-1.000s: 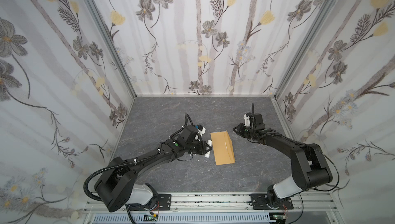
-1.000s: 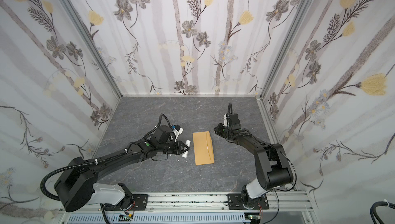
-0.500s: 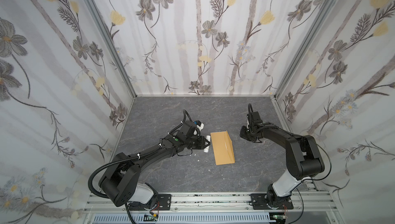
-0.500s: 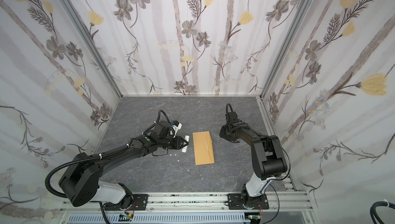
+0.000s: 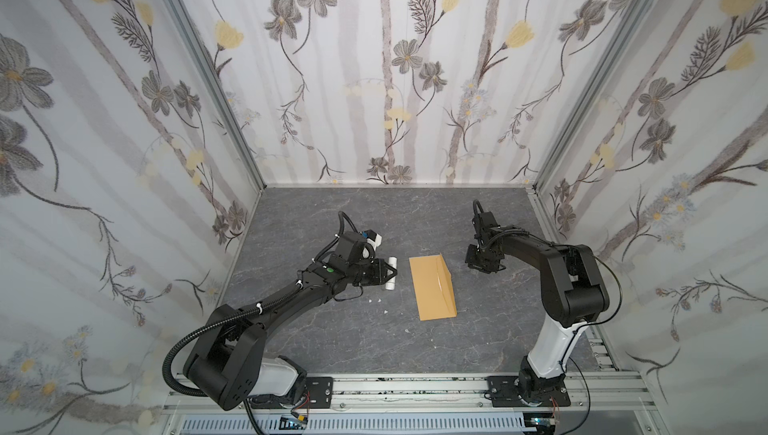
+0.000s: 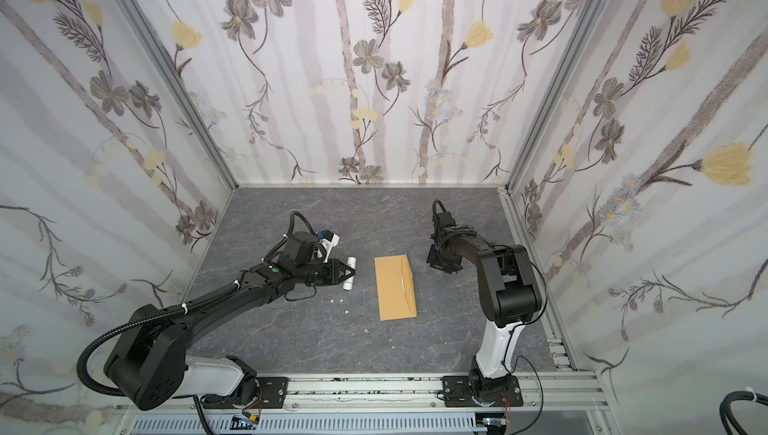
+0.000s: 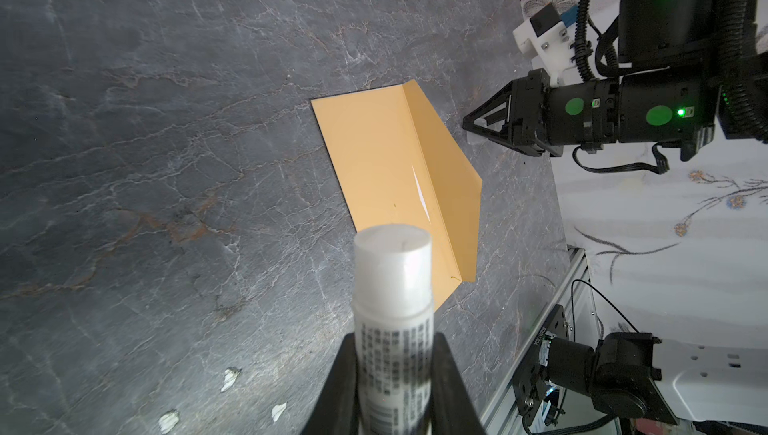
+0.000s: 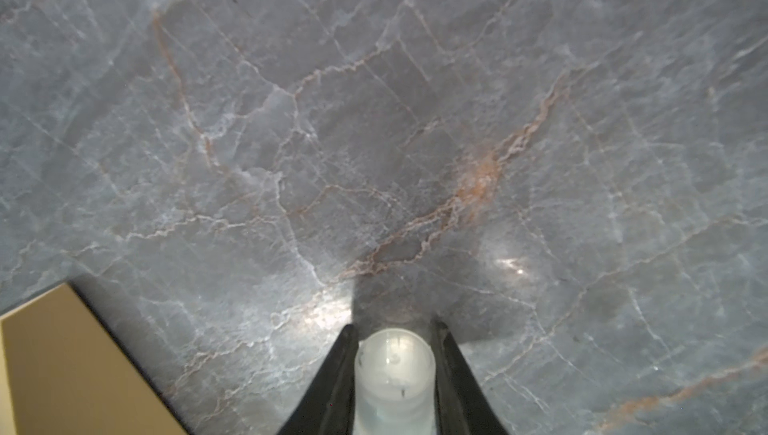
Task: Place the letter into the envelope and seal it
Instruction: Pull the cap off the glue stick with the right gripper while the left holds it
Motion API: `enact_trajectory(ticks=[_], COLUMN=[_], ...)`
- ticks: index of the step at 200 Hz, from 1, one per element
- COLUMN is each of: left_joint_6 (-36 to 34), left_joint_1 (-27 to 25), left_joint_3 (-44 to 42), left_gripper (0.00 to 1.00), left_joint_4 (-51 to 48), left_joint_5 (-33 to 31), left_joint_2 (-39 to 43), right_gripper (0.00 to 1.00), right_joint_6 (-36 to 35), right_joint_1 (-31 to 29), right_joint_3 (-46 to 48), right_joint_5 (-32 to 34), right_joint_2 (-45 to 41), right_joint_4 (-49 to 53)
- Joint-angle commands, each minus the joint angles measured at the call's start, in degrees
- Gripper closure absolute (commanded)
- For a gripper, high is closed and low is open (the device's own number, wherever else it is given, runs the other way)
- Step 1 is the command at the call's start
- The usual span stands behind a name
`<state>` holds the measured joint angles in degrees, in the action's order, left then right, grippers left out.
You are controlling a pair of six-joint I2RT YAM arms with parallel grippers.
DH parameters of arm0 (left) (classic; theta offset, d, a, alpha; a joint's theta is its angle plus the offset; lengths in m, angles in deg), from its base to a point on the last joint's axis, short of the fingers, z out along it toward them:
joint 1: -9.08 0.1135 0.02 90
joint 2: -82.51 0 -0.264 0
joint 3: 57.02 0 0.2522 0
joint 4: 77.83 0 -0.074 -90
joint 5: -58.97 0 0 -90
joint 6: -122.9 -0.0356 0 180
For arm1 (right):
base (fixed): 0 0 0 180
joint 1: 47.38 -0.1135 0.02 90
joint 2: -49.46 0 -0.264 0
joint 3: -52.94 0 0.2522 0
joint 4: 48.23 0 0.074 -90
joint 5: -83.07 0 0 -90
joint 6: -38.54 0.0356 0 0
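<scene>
From my station, the envelope (image 5: 432, 287) lies flat on the grey table (image 5: 332, 350), midway between the two arms and touched by neither. Its pointed flap (image 7: 451, 188) stands up along the crease on the side facing the right arm. The left gripper (image 5: 394, 273) is clamped on a white tube (image 7: 392, 287) with small black print on it, held just beside the envelope's near long edge, with the tube roughly parallel to that edge. The right gripper (image 8: 392, 329) is down at the table on the flap's side, its fingers flanking a small translucent cap (image 8: 392, 366) (I cannot tell whether they are pinching it or only standing beside it). A few white scraps (image 5: 379, 300) lie on the table near the left gripper.
</scene>
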<state>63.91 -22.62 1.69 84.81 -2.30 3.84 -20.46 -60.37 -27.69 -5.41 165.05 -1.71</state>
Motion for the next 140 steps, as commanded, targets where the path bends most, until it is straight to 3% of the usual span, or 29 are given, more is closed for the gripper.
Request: enact_trajectory(ticks=[1, 89, 140], left_joint_6=[-0.8, -0.3, 0.3], left_joint_1=[0.5, 1.6, 1.7], left_joint_3=[-0.6, -2.5, -2.7], left_gripper=[1.00, 1.00, 1.00], left_joint_4=[2.4, 3.3, 3.6], left_joint_5=[1.2, 1.6, 1.0], left_joint_2=[0.5, 1.7, 2.8], right_gripper=[0.66, 0.59, 0.52], right_joint_6=[-0.1, 0.0, -0.3], right_joint_1=[-0.2, -0.5, 0.4], right_joint_3=[-0.2, -1.6, -3.1], right_joint_5=[2.2, 2.5, 4.6], right_joint_2=[1.0, 0.1, -4.5], right_joint_4=[1.0, 1.4, 2.8])
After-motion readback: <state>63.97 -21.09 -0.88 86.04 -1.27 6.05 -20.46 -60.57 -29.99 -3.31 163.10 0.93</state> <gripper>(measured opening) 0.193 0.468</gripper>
